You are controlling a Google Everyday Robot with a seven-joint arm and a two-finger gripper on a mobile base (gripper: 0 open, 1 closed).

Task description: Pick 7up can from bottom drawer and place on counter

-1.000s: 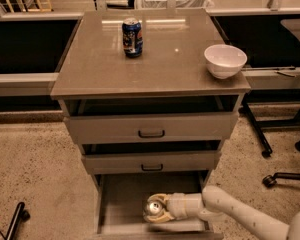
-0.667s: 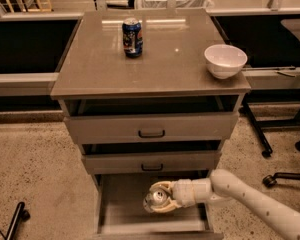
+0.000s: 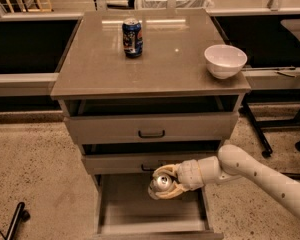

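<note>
change: can (image 3: pixel 164 181) is higher than a second ago. It was low over the bottom drawer (image 3: pixel 150 214) floor and now sits level with the middle drawer (image 3: pixel 115 163) front. The arm (image 3: pixel 260 176) has risen with it.
gripper: gripper (image 3: pixel 159 186) is over the open bottom drawer, front centre, with its fingers closed around the can. One finger is on the can's far side and one on its near side.
can position: held in the air, off the drawer floor, shiny top facing the camera. It's close in front of the middle drawer's handle area; can't tell if it touches.
meaning: pick looks done and the lift is under way. Placing on the counter (image 3: pixel 155 74) hasn't started.
next, my read: pull back clear of the two upper drawer fronts before going up, since both stick out under the counter edge.
counter contents: blue can (image 3: pixel 132 37) at back centre-left, white bowl (image 3: pixel 225 60) at the right edge. There's free surface between them and along the front.
labels: blue can has a dark blue wrap with light marks, not readable. No brand is readable on the held can; only its silver top shows.
</note>
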